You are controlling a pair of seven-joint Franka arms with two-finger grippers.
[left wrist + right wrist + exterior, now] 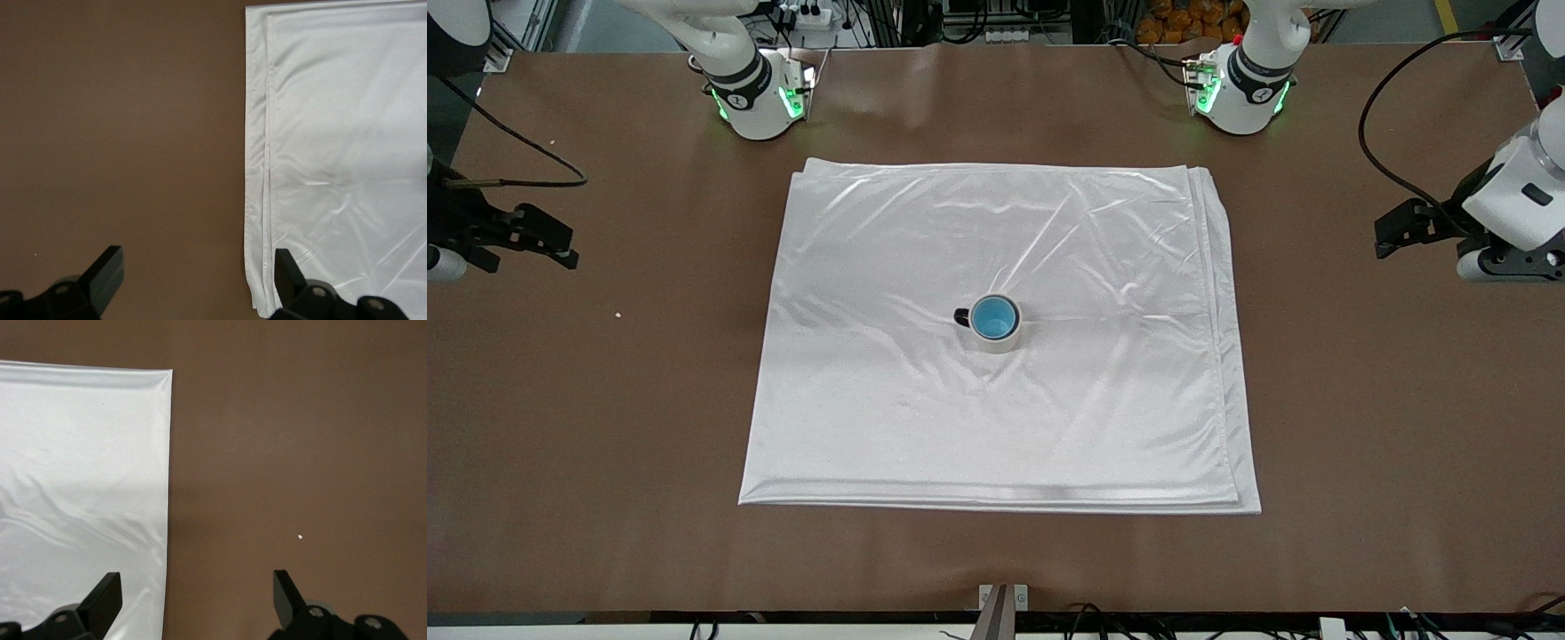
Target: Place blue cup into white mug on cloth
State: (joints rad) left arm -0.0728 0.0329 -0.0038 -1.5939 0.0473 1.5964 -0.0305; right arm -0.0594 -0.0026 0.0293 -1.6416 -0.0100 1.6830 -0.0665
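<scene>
The white cloth [996, 222] lies spread flat in the middle of the brown table. Near its centre stands the white mug [1001, 343], its black handle pointing toward the right arm's end. The blue cup [993, 317] sits upright inside the mug, only its blue inside showing. My left gripper [1380, 233] hovers open and empty over bare table at the left arm's end, just off the cloth's layered edge [333, 133]. My right gripper [569, 247] hovers open and empty at the right arm's end. In its wrist view the jaws [197, 577] straddle the cloth's edge [80, 453]. The left gripper [197, 257] holds nothing.
A tiny white crumb [617, 314] lies on the table between the cloth and the right gripper, the same crumb [299, 537] showing in the right wrist view. Both arm bases stand at the table's back edge. A metal bracket [1003, 597] sits at the near edge.
</scene>
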